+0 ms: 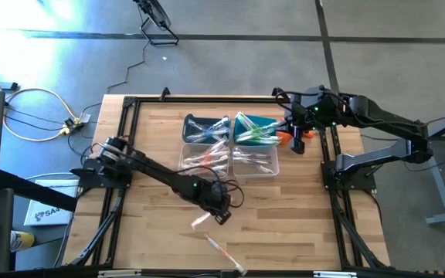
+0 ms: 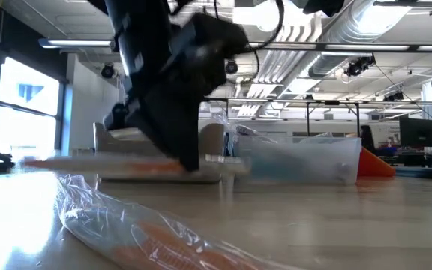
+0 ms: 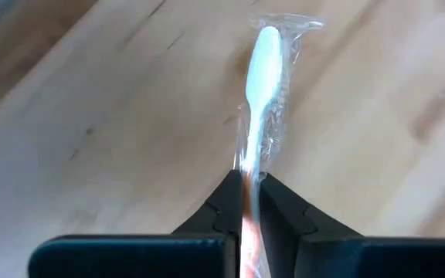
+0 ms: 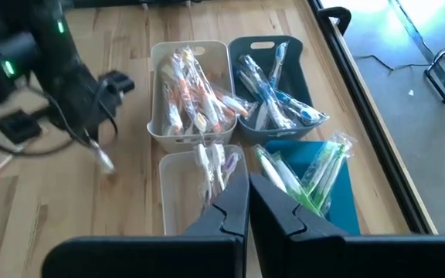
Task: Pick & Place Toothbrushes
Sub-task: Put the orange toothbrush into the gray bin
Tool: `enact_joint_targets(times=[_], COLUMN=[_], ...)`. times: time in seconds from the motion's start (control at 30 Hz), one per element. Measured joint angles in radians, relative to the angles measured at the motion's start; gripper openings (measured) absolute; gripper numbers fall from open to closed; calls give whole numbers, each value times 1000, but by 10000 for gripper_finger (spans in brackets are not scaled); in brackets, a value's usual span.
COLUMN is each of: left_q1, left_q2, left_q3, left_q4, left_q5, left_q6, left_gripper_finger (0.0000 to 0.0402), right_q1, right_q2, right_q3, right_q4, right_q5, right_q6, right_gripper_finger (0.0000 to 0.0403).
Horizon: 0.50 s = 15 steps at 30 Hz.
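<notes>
My left gripper [image 1: 216, 214] is low over the middle of the table's near half, shut on a wrapped toothbrush [image 3: 263, 69] with a white head and an orange handle. A second wrapped toothbrush [image 1: 224, 251] lies flat on the table nearer the front edge; it fills the foreground of the low view. Four bins at the far middle hold more toothbrushes: orange ones [image 4: 191, 89], blue ones [image 4: 273, 89], green ones [image 4: 315, 174] and whitish ones [image 4: 211, 174]. My right gripper [image 4: 248, 193] hangs shut and empty above the bins' right side. My left gripper pinches the toothbrush's wrapped orange handle [image 3: 249, 185] between its two fingers, just behind the head. The fingers come steeply from above, slanting. The white head end sticks out past the fingertips. In the low view the toothbrush [image 2: 118, 166] lies about level, close to the tabletop.
The bins [image 1: 230, 143] stand in a two-by-two block at the far middle. An orange cloth [image 1: 286, 137] lies at their right. Black frame rails [image 1: 126, 147] run along the table's sides. Bare wood [image 1: 300, 224] stretches across the near right.
</notes>
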Motion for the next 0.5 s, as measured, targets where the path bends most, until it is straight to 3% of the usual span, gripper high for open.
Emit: enact_joint_targets(times=[0.5], left_q1=[12], left_q2=[-264], left_q3=[2], left_q4=[-213], left_q5=[-22], left_q6=[137], left_gripper_finger=[19], right_q1=[0], right_q2=[0], right_q3=[0], right_q4=[-19], right_q5=[0], right_q6=[-24], right_gripper_finger=[4])
